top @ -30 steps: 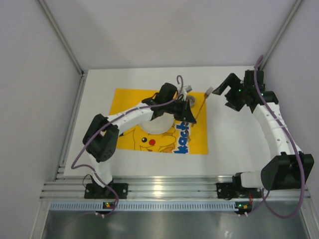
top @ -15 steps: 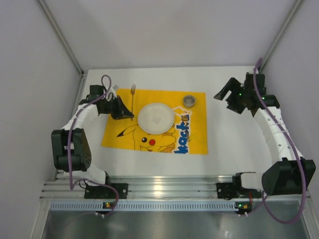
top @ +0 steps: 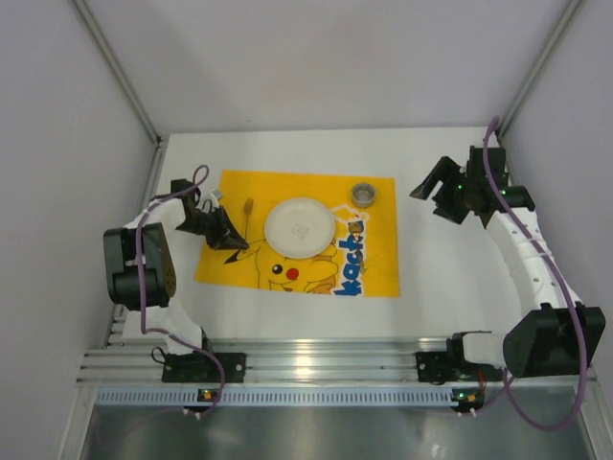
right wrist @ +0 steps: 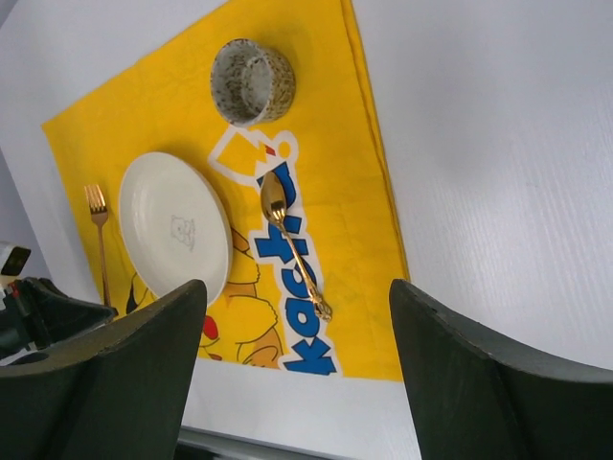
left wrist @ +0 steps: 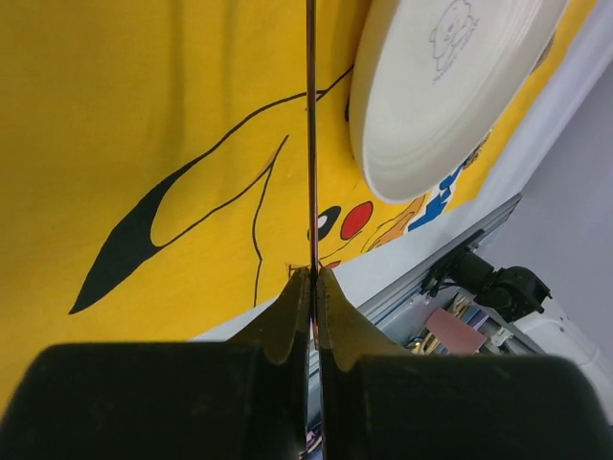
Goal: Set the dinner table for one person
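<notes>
On the white dinner table (top: 441, 278) lies a yellow Pikachu mat (top: 230, 264). It carries a white plate (top: 300, 227), a speckled cup (top: 364, 195) and a gold spoon (right wrist: 292, 244) to the right of the plate. A gold fork (top: 247, 211) lies low over the mat to the left of the plate, tines pointing away. My left gripper (top: 236, 240) is shut on the fork's handle end (left wrist: 311, 192). My right gripper (top: 431, 196) hangs open above the bare table right of the mat, holding nothing.
A ribbed aluminium rail (top: 306, 364) runs along the near edge with both arm bases on it. Grey walls and slanted frame bars close in the table on three sides. Bare white table (right wrist: 498, 144) stretches right of the mat.
My left arm swung from over the mat's right part to its left side and brought the fork down beside the plate. My right gripper drew back slightly and its jaws narrowed a little.
</notes>
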